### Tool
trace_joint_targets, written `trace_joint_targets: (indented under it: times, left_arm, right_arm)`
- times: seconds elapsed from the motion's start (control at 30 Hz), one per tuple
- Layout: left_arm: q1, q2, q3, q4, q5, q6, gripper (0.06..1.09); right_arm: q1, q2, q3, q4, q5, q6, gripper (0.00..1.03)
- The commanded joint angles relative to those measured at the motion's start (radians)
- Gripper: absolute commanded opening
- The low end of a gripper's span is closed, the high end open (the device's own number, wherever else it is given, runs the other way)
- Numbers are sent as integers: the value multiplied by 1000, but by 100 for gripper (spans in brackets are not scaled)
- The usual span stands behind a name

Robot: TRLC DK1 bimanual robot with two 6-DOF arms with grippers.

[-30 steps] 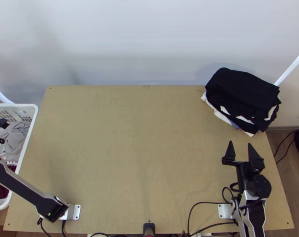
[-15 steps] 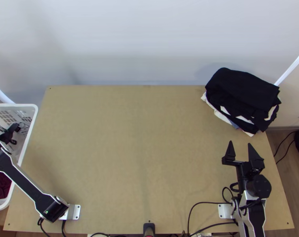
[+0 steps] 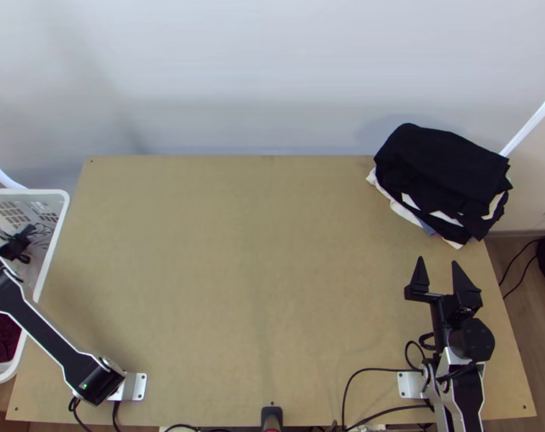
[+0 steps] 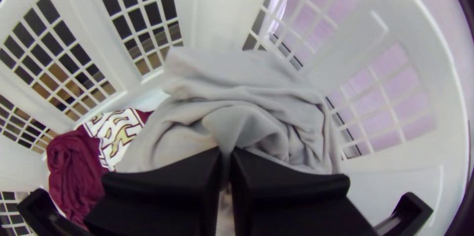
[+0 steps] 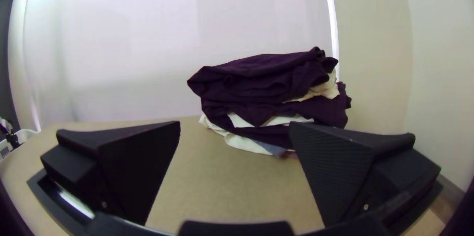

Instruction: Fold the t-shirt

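In the top view my left gripper (image 3: 14, 246) is down inside the white basket (image 3: 53, 237) at the table's left. A bunched light grey garment (image 4: 247, 102) lies in that basket in the left wrist view, and my left gripper (image 4: 225, 153) is shut on a fold of it. Beside it is a dark red garment (image 4: 74, 162) with a white print. My right gripper (image 3: 436, 270) stands open over the table's right side. In the right wrist view, nothing is between the fingers of my right gripper (image 5: 234, 130).
At the table's far right corner sits a stack of folded clothes (image 3: 445, 169), black on top with white layers below. The bare tabletop (image 3: 243, 288) stretches between basket and stack. Cables (image 3: 373, 370) run along the near edge.
My left arm has shifted inside the basket, its gripper moving mainly down and slightly right, and is still moving fast. The right arm has not moved.
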Motion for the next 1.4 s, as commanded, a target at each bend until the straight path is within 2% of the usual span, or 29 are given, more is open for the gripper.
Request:
trace_joint_targets:
  times: [0.0, 0.3, 0.83, 1.03, 1.23, 1.37]
  left_arm:
    - [26, -222, -61, 0, 2, 16, 9]
    - [33, -615, -114, -74, 5, 14, 9]
    - [-54, -1162, -118, -92, 29, -3, 9]
    - [-263, -1320, -153, -198, 29, 54, 9]
    - [-590, -1477, -337, -215, 17, 95, 9]
    - [-820, -1527, -497, -215, -73, 95, 9]
  right_arm:
    - [-4, -5, -7, -18, 3, -13, 99]
    - [-4, -5, -7, -18, 3, -13, 99]
    - [-4, -5, -7, -18, 3, -13, 99]
    - [-4, -5, -7, -18, 3, -13, 99]
    - [-4, -5, -7, -18, 3, -13, 99]
    - [-4, -5, -7, -18, 3, -13, 99]
